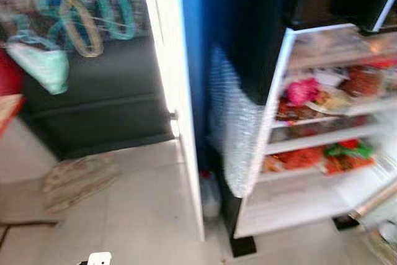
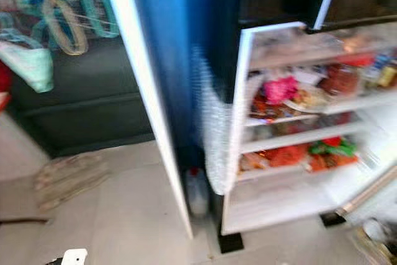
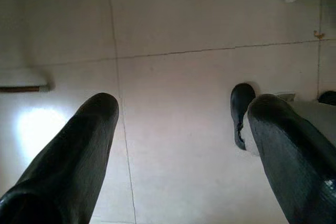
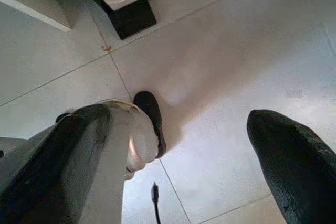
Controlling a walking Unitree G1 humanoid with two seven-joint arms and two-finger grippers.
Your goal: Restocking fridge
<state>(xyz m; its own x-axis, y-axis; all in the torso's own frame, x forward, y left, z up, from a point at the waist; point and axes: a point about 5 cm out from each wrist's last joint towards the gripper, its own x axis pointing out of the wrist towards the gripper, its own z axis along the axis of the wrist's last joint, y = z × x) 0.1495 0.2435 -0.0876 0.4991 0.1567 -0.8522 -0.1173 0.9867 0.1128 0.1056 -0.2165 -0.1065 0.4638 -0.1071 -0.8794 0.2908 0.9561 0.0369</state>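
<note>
The fridge (image 1: pixel 248 79) stands open ahead and to the right, dark blue outside with white shelves (image 1: pixel 322 136). Red, pink and green packets (image 1: pixel 338 156) lie on its shelves. A sheet of bubble wrap (image 1: pixel 232 128) hangs down its side. Both arms hang down over the pale tiled floor. The left gripper (image 3: pixel 181 124) is open with nothing between its fingers. The right gripper (image 4: pixel 181 129) is open too and holds nothing. The head views are blurred.
A white partition edge (image 1: pixel 180 103) stands just left of the fridge. A plastic bottle (image 1: pixel 209 195) sits on the floor beside it. A dark upright panel with a green bag (image 1: pixel 40 66) is at the left, and a doormat (image 1: pixel 77 181) lies before it.
</note>
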